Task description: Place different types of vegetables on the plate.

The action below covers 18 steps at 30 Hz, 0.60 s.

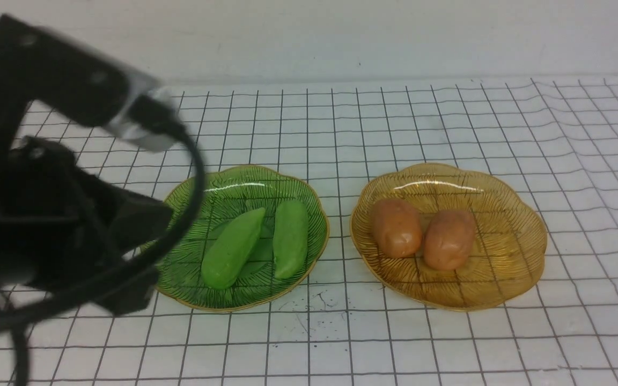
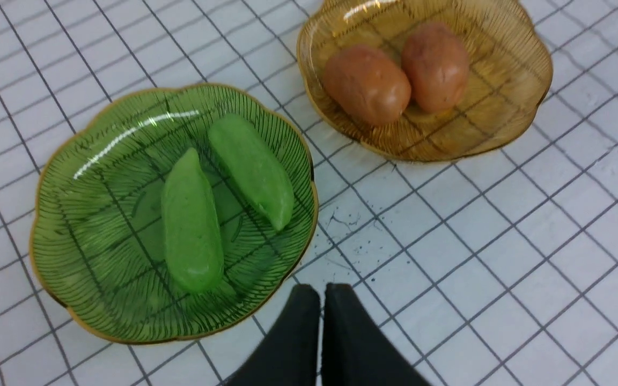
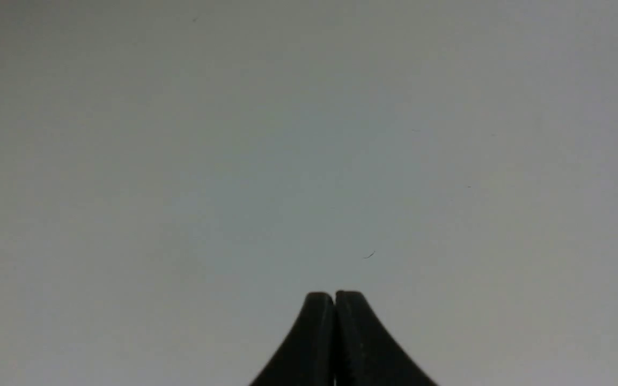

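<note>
**Greens on the green plate (image 1: 244,179), browns on the amber plate (image 1: 507,236)**

A white gridded cloth (image 1: 448,123) covers the table up to a pale wall (image 1: 341,32); the black left arm (image 1: 46,214), blurred, fills the left side of the front view and hides part of the green plate's left rim. The two scalloped glass plates sit side by side near the middle of the cloth, close but apart; green on the left, amber on the right. Two smooth light-green vegetables lie on the green plate; the left cucumber-like piece (image 1: 232,248) is slanted, the right cucumber-like piece (image 1: 291,238) nearly straight, and they lie close together. Two orange-brown ovals lie on the amber plate; the left potato-like piece (image 1: 396,228) and the right potato-like piece (image 1: 448,239) touch along their sides. The left gripper (image 2: 322,289) is over bare cloth just beside the green plate's rim; its fingers are drawn together with only a sliver between them, gripping nothing. The right gripper (image 3: 335,294) faces a plain grey surface; its fingers meet, also empty.
</note>
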Tool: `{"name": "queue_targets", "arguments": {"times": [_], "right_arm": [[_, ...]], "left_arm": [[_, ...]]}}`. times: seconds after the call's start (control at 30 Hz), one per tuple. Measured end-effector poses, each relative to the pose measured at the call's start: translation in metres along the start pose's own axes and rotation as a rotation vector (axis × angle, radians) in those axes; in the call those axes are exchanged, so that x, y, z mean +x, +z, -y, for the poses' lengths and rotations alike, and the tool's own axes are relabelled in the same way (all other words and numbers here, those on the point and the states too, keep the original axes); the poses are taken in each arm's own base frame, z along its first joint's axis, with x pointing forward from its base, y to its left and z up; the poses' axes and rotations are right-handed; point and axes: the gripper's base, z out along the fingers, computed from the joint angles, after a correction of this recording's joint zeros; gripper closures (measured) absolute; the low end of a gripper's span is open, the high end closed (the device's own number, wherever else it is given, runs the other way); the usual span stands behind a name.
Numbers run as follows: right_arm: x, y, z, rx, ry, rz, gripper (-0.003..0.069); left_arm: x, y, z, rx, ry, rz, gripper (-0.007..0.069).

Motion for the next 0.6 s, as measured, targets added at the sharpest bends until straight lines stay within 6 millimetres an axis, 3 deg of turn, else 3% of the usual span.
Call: {"name": "queue_targets", "arguments": {"times": [0.37,0.6], "right_arm": [[0.000,0.000,0.000,0.000,0.001,0.000,0.0674],[0.000,0.000,0.000,0.000,0.001,0.000,0.0674]], "left_arm": [[0.033,-0.084,-0.002,0.030,-0.032,0.265,0.0632],[0.043,-0.105,-0.004,0.029,-0.032,0.342,0.0632]]}}
